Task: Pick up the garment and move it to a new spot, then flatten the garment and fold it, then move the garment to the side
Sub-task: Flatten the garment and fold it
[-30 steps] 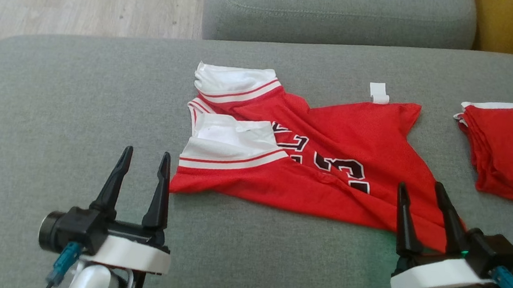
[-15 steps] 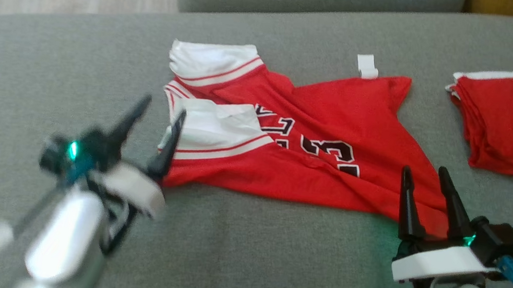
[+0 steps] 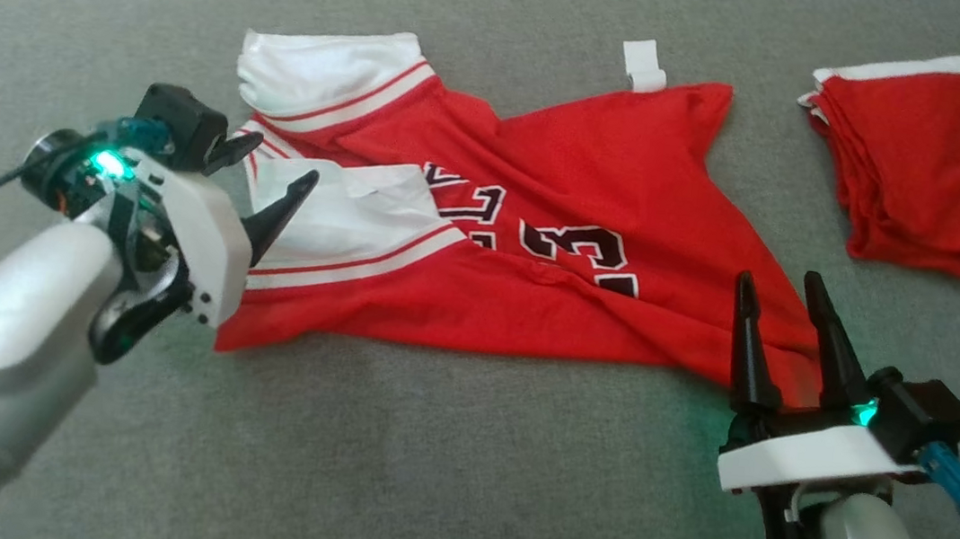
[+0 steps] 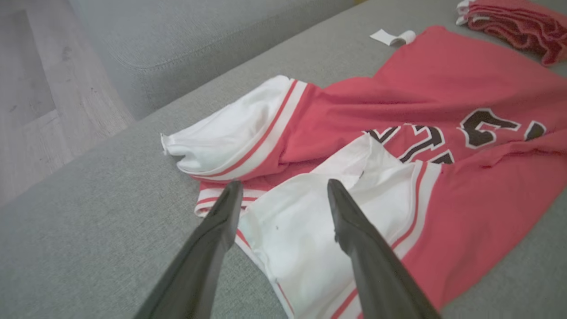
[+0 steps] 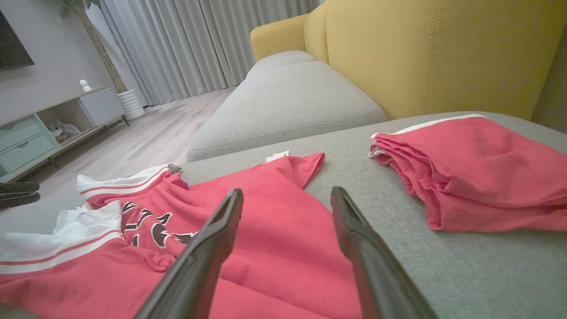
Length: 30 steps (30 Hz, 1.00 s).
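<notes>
the garment (image 3: 536,249) lies rumpled across the sofa cushion (image 3: 422,462), folded red shorts (image 3: 933,177) well off to its right. my left pincer (image 3: 282,164), spread wide, hangs over the white striped panel (image 3: 351,214), lined up to pinch it, i'd say. right pincer (image 3: 779,281), spread too, waits at the garment's near right corner. a second ago the left sat over bare cushion; my head has dipped, the garment hasn't shifted.

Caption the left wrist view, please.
Open left end effector at the white sleeve of a crumpled red jersey on a grey sofa.
</notes>
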### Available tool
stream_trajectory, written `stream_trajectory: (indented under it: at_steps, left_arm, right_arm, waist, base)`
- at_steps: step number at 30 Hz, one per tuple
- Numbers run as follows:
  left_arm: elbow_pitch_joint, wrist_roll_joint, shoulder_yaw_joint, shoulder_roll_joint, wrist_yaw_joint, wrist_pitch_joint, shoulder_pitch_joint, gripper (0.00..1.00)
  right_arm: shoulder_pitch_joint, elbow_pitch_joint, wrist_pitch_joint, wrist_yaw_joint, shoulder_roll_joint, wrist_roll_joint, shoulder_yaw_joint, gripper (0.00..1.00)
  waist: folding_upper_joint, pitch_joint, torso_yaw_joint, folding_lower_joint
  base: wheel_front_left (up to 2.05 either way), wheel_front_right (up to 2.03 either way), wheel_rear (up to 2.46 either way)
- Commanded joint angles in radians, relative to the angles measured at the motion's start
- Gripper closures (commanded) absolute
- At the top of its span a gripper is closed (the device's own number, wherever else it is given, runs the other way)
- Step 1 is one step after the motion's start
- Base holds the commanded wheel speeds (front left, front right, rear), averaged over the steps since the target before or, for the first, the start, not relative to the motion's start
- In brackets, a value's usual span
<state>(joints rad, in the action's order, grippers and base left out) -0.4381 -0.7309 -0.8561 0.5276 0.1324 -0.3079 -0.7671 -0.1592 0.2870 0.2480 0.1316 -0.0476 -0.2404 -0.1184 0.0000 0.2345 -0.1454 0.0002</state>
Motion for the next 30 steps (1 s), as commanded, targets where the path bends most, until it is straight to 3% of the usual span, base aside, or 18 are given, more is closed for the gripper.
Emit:
stream_trajectory:
  at_steps: [1,7,18,30]
  left_arm:
    - [0.031,-0.027,0.006,0.063,-0.002,-0.007,-0.080,0.00]
    - [0.011,-0.085,-0.145,0.118,-0.002,0.011,-0.161,0.00]
    - [-0.066,-0.155,-0.329,0.125,-0.002,0.069,-0.253,0.00]
    - [-0.118,-0.171,-0.413,0.118,-0.002,0.085,-0.314,0.00]
  right_arm:
    - [-0.032,-0.024,0.013,-0.001,-0.003,-0.013,-0.025,0.00]
    - [-0.041,-0.031,0.013,-0.001,-0.003,-0.022,-0.027,0.00]
    - [-0.051,-0.036,0.014,-0.001,-0.003,-0.039,-0.036,0.00]
    - [-0.053,-0.042,0.014,-0.001,-0.003,-0.050,-0.041,0.00]
  waist:
    - [0.0000,0.012,-0.013,-0.0002]
    - [0.0000,0.030,-0.038,-0.0002]
    - [0.0000,0.060,-0.084,-0.0002]
    - [0.0000,0.079,-0.113,-0.0002]
  base:
    - [0.00,0.00,0.00]
    - [0.00,0.00,0.00]
    - [0.00,0.00,0.00]
    - [0.00,0.00,0.00]
